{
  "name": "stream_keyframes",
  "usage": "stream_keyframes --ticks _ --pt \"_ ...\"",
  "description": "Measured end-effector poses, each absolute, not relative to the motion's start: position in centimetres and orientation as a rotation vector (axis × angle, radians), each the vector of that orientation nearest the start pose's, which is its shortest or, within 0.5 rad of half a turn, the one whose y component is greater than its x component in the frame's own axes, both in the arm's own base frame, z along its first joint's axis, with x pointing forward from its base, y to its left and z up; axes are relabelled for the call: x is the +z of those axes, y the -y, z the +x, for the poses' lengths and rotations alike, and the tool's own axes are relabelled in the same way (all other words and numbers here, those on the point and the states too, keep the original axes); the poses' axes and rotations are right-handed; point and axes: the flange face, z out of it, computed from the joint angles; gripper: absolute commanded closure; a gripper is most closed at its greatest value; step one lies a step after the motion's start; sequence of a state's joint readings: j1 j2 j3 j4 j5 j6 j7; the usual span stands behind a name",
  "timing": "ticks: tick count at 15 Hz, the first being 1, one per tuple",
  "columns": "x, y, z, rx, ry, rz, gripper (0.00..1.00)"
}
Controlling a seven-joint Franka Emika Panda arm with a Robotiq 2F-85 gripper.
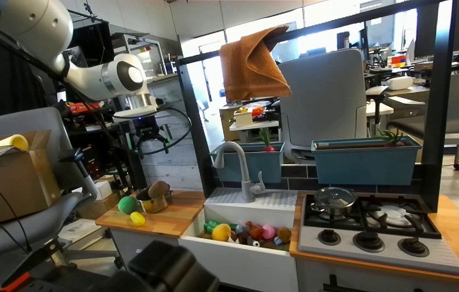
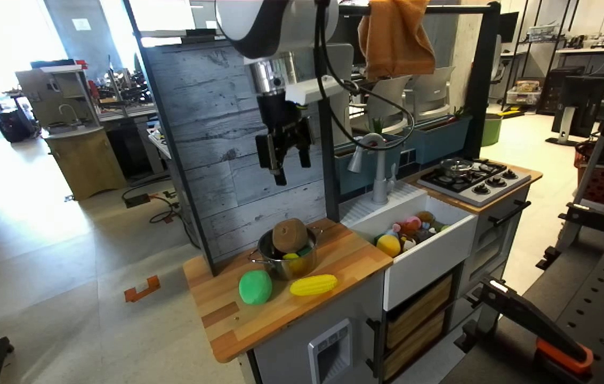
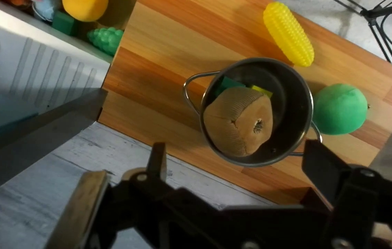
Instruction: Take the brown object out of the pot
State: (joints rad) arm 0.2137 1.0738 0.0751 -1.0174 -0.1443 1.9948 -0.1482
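- Currently, the dull tan-brown fabric lump (image 3: 237, 121) sits inside the round silver metal pot (image 3: 291, 110), toward one side; its top projects above the rim in both exterior views.
- The black two-fingered end effector (image 3: 234, 159) is suspended above the pot, well apart from it, with its fingers spread apart.
- A dark green piece (image 3: 229, 84) and a bright yellow piece (image 3: 262, 91) lie in the pot, each partly hidden by the lump.
- The pot stands on the striped wooden table (image 3: 157, 79).
- The yellow plastic corn cob (image 3: 289, 34) lies on the table, just beside the pot.
- The smooth, rounded green toy (image 3: 341, 109) rests near one pot handle; contact cannot be determined.
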Motion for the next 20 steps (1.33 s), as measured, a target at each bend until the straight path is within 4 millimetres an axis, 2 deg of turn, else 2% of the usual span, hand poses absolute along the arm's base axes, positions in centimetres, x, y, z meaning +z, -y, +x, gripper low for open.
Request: stream_keyframes --ticks 3,6,8,14,20 --pt "14.3 -20.3 74.3 0.212 0.703 -3.137 0.0" --pt "12.0 -20.4 74.3 0.277 0.678 -3.144 0.0" --pt "11.1 -20.2 74.5 0.31 0.665 -3.145 0.0" --pt "10.0 -19.6 74.2 0.41 0.604 -3.152 0.0" --pt "7.0 -18.3 73.8 0.443 0.455 -3.221 0.0"
